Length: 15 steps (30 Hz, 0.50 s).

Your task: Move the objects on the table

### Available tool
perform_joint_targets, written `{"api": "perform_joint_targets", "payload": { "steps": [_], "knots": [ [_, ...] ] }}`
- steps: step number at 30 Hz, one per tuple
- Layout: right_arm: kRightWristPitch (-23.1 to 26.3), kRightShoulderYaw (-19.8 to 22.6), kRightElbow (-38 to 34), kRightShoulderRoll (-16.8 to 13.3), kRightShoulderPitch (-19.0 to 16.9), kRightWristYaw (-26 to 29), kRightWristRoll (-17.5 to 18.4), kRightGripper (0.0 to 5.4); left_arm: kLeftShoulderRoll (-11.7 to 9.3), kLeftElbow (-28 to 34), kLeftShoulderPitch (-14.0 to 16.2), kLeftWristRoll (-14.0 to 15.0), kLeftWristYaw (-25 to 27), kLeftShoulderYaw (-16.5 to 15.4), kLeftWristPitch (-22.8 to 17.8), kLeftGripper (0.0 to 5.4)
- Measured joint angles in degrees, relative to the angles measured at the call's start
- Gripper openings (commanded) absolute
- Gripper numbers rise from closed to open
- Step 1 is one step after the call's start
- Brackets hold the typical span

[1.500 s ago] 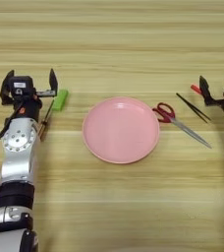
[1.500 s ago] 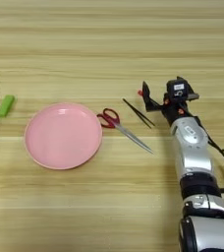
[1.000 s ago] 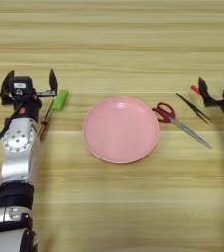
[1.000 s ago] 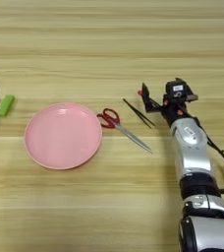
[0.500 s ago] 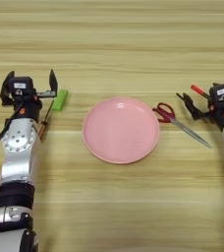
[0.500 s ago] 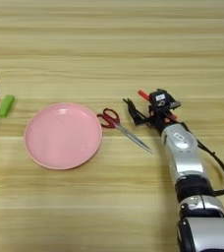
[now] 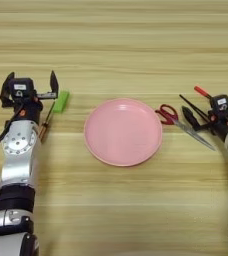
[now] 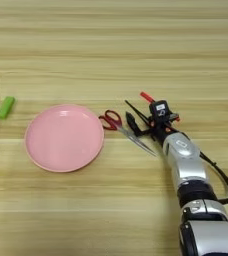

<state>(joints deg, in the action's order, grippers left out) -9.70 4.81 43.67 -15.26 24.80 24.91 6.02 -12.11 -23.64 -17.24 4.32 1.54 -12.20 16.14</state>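
Pale wooden planks with fine horizontal grain make up the desk (image 7: 116, 45), which fills both views. From the left eye, a round pink plate (image 7: 123, 131) is seen at the middle of the desk, lying flat. To its left the left hand (image 7: 30, 86) is held above the desk with its two black fingers spread wide and nothing between them. Just beside its right finger a small green block (image 7: 61, 101) lies on the wood, and a screwdriver (image 7: 46, 123) with an amber-brown handle is laid slantwise next to the arm, its thin shaft pointing up toward the block. Right of the plate, red-handled scissors (image 7: 178, 121) are found with their blades pointing away to the lower right. The right hand (image 7: 204, 119) is seen near the right edge, low over the scissor blades. From the right eye, the same right hand (image 8: 145, 126) is shown more fully: one black finger is set just over the scissors (image 8: 121, 128), while a thin black pen (image 8: 137, 113) with a red end runs slantwise past the hand (whether it is touched or gripped cannot be told, nor whether the fingers are spread or pressed together). The plate (image 8: 64, 137) lies well apart from the hand, and the green block (image 8: 6, 107) appears near the left edge.
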Motion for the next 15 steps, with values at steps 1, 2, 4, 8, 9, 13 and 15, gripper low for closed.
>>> {"api": "perform_joint_targets", "payload": {
  "steps": [1,2,4,8,9,13,15],
  "knots": [
    [0.19,-0.03,0.24,0.0,0.01,0.28,-0.02,5.36,0.0,0.0,0.0,0.0,0.0,0.0,0.0,5.4],
    [0.37,-0.03,0.64,0.01,0.03,0.52,0.0,5.36,0.0,0.0,0.0,0.0,0.0,0.0,0.0,5.4],
    [0.75,-0.02,1.31,0.03,0.03,0.61,0.03,5.36,0.0,0.0,0.0,0.0,0.0,0.0,0.0,5.4],
    [1.62,-0.02,1.79,0.04,0.12,0.7,0.02,5.36,0.0,0.0,0.0,0.01,0.0,0.0,0.0,5.4],
    [1.72,-0.02,2.17,0.04,0.16,0.66,0.0,5.36,0.0,0.0,0.0,0.01,0.0,0.0,0.0,5.4],
    [1.65,-0.11,3.37,-0.01,0.86,0.5,-0.2,5.36,0.0,0.0,0.0,0.01,-0.01,0.0,0.0,5.4],
    [1.62,-0.23,3.48,-0.01,0.96,0.49,-0.32,5.36,0.0,0.02,0.0,0.02,-0.01,0.0,0.0,5.4]
  ]
}}
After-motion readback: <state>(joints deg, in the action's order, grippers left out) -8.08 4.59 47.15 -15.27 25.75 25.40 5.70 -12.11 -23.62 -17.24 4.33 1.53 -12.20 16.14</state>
